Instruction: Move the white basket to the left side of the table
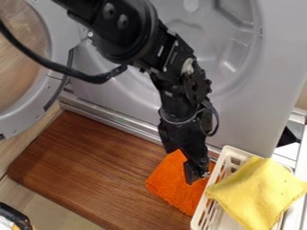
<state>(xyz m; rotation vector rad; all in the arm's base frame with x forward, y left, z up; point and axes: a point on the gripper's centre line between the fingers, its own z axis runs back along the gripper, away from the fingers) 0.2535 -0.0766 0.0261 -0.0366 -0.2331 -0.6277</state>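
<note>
Your claw (197,173) hangs over the orange cloth (176,180), close beside the near-left rim of the white basket (200,214); you cannot tell from here whether it is open or closed, or whether it touches that rim. The basket sits at the right end of the wooden surface (90,170), with a yellow cloth (260,191) draped over its top and hanging past its edges. It has the whole move to the left side ahead of it.

Watch the orange cloth: it lies right beside the basket, so a low grasp could pinch fabric along with the rim, and a leftward drag could bunch it under the basket and stall or tip it. A one-sided hold on the slatted wall may let the basket swing or twist free, and a sharp tilt could slide the yellow cloth off. Go too far back and you risk knocking the grey machine (252,121).
</note>
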